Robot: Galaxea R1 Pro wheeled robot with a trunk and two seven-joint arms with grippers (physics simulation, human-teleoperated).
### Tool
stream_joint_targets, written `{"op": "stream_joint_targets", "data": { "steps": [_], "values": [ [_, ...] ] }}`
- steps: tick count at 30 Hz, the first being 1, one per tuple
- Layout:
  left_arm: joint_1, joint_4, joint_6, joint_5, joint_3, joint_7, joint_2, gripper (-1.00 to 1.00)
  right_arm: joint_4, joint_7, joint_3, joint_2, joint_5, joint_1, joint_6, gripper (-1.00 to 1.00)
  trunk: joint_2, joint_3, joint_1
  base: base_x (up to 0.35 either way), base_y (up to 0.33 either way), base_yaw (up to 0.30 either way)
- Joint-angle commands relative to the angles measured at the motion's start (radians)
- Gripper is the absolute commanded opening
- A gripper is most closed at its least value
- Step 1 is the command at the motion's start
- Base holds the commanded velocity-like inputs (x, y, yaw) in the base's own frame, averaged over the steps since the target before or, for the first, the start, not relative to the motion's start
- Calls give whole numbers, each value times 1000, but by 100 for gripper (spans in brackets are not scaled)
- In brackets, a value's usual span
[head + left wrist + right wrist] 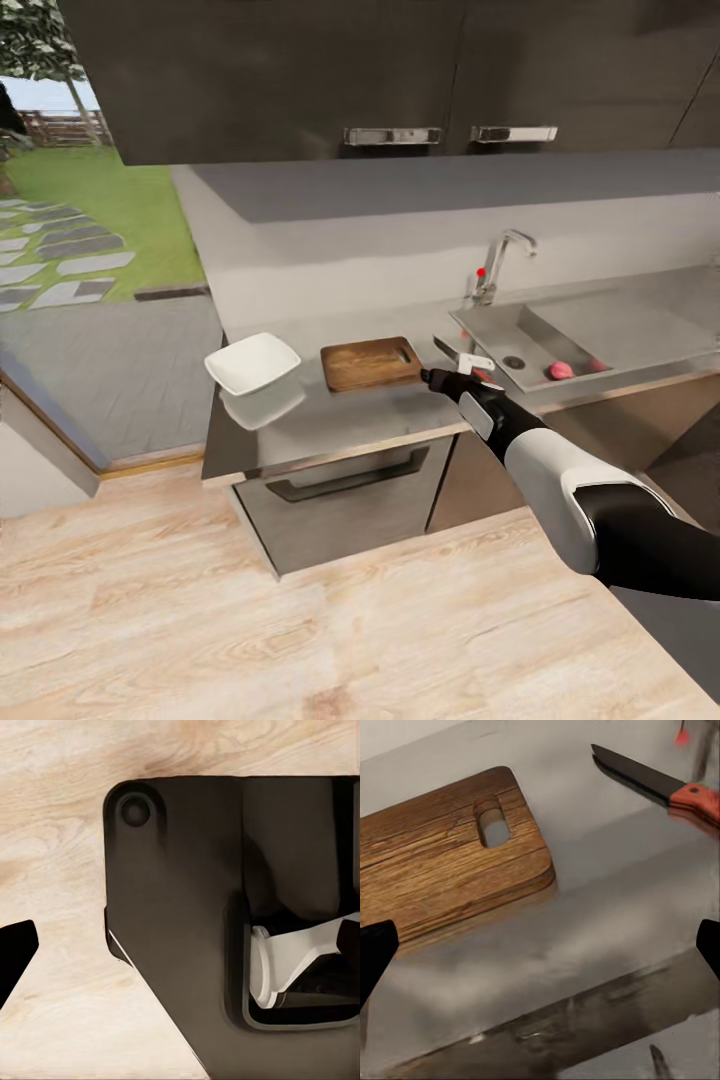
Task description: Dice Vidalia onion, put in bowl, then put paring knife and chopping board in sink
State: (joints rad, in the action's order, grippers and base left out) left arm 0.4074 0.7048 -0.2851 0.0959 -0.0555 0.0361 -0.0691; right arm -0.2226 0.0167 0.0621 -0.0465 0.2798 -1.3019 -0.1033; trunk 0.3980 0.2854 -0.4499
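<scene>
Your right hand (432, 377) hovers with fingers apart over the table (380, 415), between the chopping board (370, 363) and the paring knife (660, 784). The Vidalia onion (560, 370) lies in the sink (590, 335) to the right, so fetch it first. Your left hand is empty.

Soft even daylight filling the rendered kitchen, brighter glow coming from the garden side, glossy tabletop (360, 420) mirroring the bowl (254, 362) near its end corner, hazy reflections smearing in the right wrist view, mild blur softening distant cabinet edges
</scene>
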Motion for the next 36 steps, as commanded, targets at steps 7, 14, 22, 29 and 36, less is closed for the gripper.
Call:
{"op": "stream_joint_targets", "data": {
  "steps": [7,14,22,29,36],
  "values": [
    [0,-9,-2,10,-6,4,-1,100,0,0,7,0,9,1,79,100,2,2,0,-312,-122,0],
    [0,-20,-2,10,-7,4,-1,100,2,0,8,0,0,1,104,100,2,2,0,-312,-123,0],
    [0,-22,-2,10,-7,4,-1,100,2,-33,8,0,-4,9,110,100,2,2,0,-312,-124,0],
    [0,-22,-2,10,-7,4,-1,100,2,-58,7,0,-5,27,172,100,2,2,0,-312,-127,0],
    [-1,-22,-2,9,-7,4,-3,100,5,-62,7,0,-5,52,223,100,2,2,0,-153,-83,0]
  ]
}}
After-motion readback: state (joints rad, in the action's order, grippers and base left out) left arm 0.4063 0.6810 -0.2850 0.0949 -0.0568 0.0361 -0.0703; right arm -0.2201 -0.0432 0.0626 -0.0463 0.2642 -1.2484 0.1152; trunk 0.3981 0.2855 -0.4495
